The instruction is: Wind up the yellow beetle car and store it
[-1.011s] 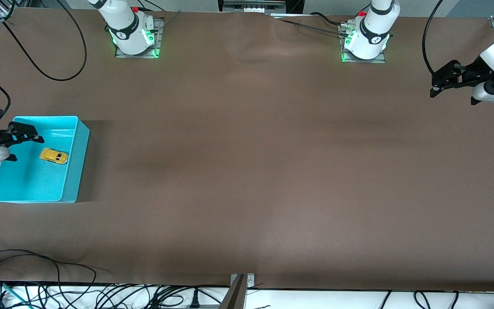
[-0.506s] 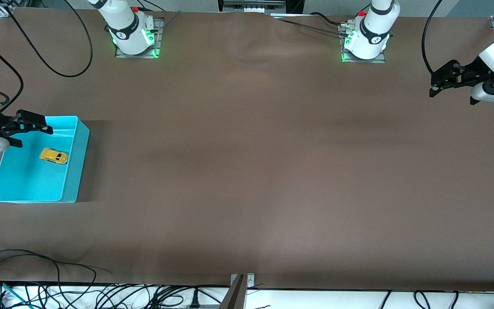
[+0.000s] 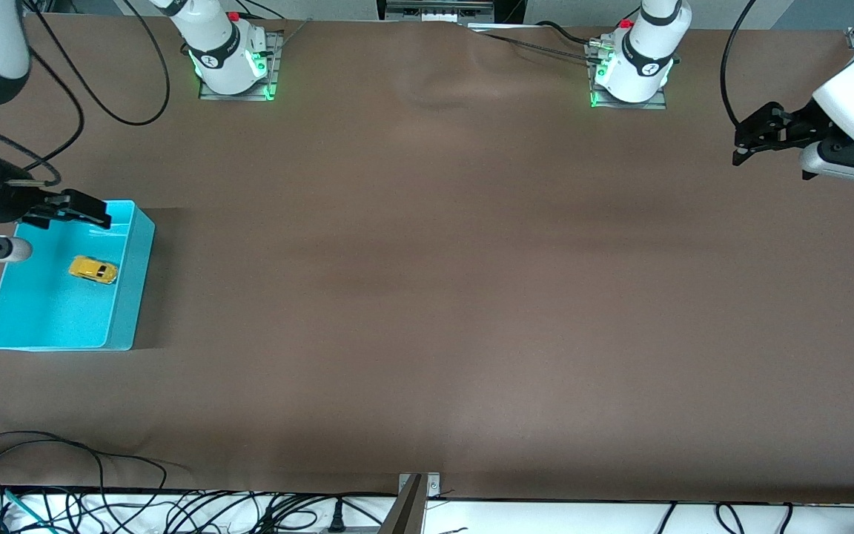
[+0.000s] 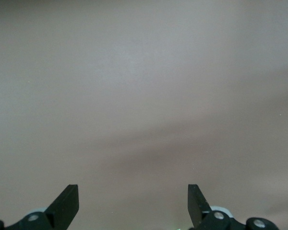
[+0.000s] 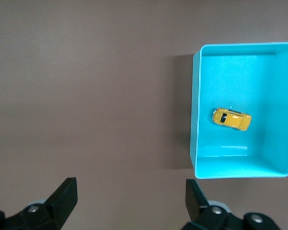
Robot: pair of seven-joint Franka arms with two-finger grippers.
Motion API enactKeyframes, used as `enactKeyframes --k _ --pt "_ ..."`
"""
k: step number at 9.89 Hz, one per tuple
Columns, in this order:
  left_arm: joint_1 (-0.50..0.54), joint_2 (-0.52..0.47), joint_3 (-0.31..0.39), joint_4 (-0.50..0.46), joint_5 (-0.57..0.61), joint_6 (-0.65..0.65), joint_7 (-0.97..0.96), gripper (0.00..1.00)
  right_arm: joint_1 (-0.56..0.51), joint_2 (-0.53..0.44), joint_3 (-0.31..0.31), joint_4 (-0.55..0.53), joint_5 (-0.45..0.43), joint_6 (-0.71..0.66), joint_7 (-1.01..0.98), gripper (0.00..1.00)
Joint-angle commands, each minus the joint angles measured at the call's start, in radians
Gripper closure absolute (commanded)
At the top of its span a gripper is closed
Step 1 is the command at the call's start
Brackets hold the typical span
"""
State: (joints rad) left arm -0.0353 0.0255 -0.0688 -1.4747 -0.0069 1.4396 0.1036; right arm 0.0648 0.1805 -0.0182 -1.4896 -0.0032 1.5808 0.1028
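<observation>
Right gripper (image 3: 90,215) hangs with its fingers (image 5: 65,194) spread apart and nothing between them, over the edge of the bin (image 3: 119,319) that lies farthest from the front camera, at the right arm's end of the table (image 3: 427,297). Inside the bin the car (image 3: 93,270) sits on the floor, clear of the walls and well apart from the gripper; the right wrist view shows the same car (image 5: 232,119) in the bin (image 5: 196,143), on its wheels with its dark windows up. Left gripper (image 3: 749,141) waits in the air over bare table at the left arm's end, its fingers (image 4: 67,203) likewise apart and empty, with only brown tabletop under them.
</observation>
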Motion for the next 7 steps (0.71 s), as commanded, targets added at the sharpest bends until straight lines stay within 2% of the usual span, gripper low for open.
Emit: enactKeyframes --k 1,3,5,7 --pt "-0.001 0.011 0.004 0.025 -0.028 -0.019 -0.007 0.0 -0.077 -0.107 0.116 -0.136 -0.049 0.066 0.159 0.0" --pt "-0.001 0.011 0.004 0.024 -0.027 -0.019 -0.007 0.0 -0.176 -0.107 0.251 -0.129 -0.063 0.047 0.164 0.0" --pt "0.005 0.01 0.004 0.03 -0.028 -0.037 -0.004 0.0 -0.181 -0.102 0.233 -0.115 -0.083 0.047 0.125 0.0" --pt "-0.003 0.011 0.004 0.027 -0.028 -0.038 -0.005 0.0 -0.152 -0.124 0.154 -0.127 -0.072 0.051 0.046 0.0"
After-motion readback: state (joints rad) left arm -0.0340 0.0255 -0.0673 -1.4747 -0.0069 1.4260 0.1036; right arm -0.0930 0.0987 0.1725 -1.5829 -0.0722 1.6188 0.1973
